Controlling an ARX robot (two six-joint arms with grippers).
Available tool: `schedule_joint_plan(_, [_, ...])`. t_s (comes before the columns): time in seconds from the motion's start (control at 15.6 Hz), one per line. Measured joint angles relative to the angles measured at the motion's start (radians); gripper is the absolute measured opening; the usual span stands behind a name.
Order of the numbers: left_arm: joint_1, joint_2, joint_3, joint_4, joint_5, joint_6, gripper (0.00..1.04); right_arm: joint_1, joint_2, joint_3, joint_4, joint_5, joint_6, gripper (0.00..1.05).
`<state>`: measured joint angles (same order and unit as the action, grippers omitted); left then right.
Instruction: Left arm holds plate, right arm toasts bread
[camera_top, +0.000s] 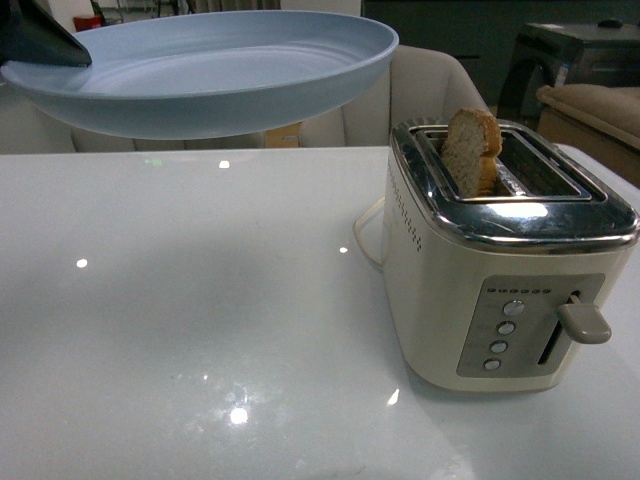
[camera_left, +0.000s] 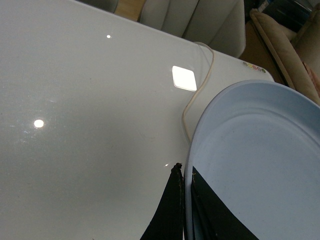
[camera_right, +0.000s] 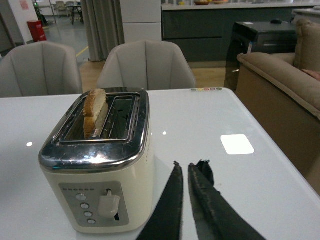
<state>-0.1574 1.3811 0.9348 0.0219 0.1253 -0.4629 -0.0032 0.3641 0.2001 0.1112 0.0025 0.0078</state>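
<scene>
Your left gripper (camera_left: 184, 172) pinches the rim of the round pale-blue plate (camera_top: 230, 105), held aloft; the light-brown half slice of bread (camera_top: 470, 150) stands in the cream chrome-topped toaster (camera_top: 440, 280); your right gripper (camera_right: 189, 167) is closed, empty.

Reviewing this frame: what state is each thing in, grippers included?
Round pale-blue plate: held above the white table, clamped at the rim.
Half slice of light brown bread: upright in cream toaster, top sticking out.
Toaster lever: apparently up.
Left gripper: shut on plate.
Right gripper: fingers closed, holding nothing.
</scene>
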Motion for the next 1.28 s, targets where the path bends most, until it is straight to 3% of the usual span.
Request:
schedule_joint_plan(0.06, [0.000, 0.000, 0.000, 0.000, 0.000, 0.000, 0.03, 0.003, -0.092, -0.013, -0.074, 0.000, -0.006, 0.01])
schedule_joint_plan(0.13, [0.000, 0.000, 0.000, 0.000, 0.000, 0.000, 0.03, 0.003, -0.198, -0.037, -0.140, 0.000, -0.004, 0.02])
schedule_joint_plan(1.28, [0.001, 0.000, 0.000, 0.000, 0.002, 0.000, 0.03, 0.003, -0.360, -0.188, -0.114, 0.000, -0.005, 0.02])
